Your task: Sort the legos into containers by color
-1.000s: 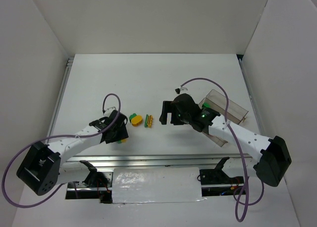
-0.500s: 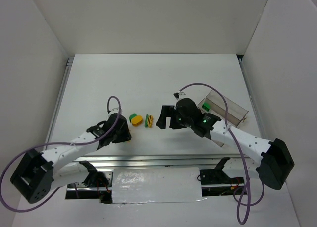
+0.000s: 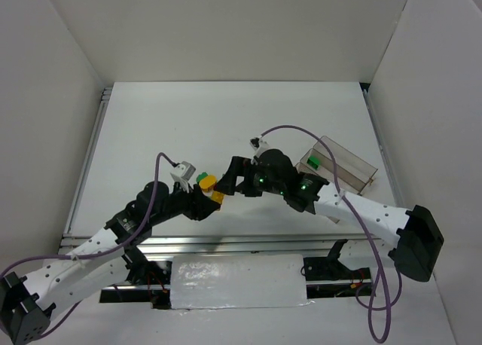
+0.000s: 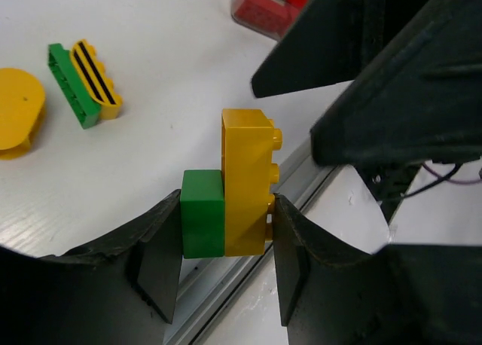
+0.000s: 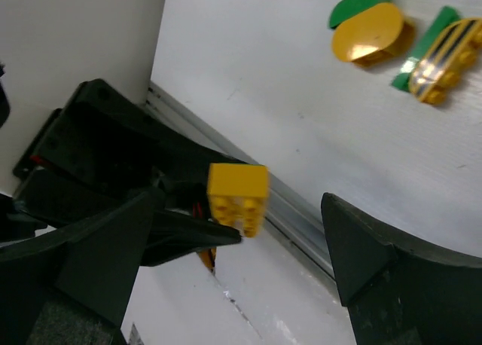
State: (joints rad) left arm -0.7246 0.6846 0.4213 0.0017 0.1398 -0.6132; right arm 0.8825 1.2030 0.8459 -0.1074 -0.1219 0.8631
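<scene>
This looks like a robotics lab test cell rather than any lived-in room. Plain white panels (image 3: 226, 29) box in a white tabletop (image 3: 226, 119) on the left, back and right of the frame. Along the bottom edge runs an aluminium rail (image 3: 248, 243), with two white robot arms bolted by black bases (image 3: 418, 243). Loose purple cables (image 3: 290, 127) loop over them, and exposed wiring (image 3: 151, 281) sits beside a white cover plate (image 3: 237, 281).

Top view downward, wrist views close, sharing yellow brick (image 4: 247, 181)
</scene>
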